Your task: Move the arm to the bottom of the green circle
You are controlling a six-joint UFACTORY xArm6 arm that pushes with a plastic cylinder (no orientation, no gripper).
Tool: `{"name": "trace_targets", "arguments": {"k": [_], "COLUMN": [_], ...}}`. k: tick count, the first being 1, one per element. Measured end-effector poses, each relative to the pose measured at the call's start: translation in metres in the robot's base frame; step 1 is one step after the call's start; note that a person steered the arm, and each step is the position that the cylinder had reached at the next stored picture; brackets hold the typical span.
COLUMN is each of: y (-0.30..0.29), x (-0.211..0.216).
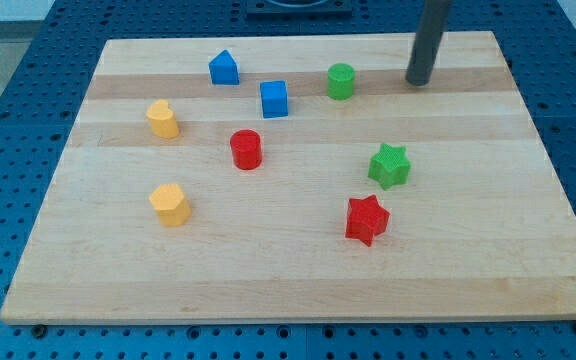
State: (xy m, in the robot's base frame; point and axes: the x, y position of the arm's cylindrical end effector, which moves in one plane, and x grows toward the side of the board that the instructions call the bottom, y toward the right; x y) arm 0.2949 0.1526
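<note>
The green circle (341, 80) is a small green cylinder standing near the view's top, right of centre, on the wooden board (298, 280). My tip (418, 82) is the lower end of the dark rod that comes down from the view's top edge. It rests on the board to the right of the green circle, at about the same height in the view, with a clear gap between them. It touches no block.
A blue cube (274, 98) and a blue house-shaped block (224, 68) lie left of the green circle. A red cylinder (246, 149), a green star (389, 165), a red star (366, 219) and two yellow blocks (163, 118) (170, 204) lie lower.
</note>
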Motion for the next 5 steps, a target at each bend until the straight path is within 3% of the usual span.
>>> {"name": "trace_targets", "arguments": {"k": [2, 5], "y": [-0.028, -0.035], "x": [0.045, 0.045]}}
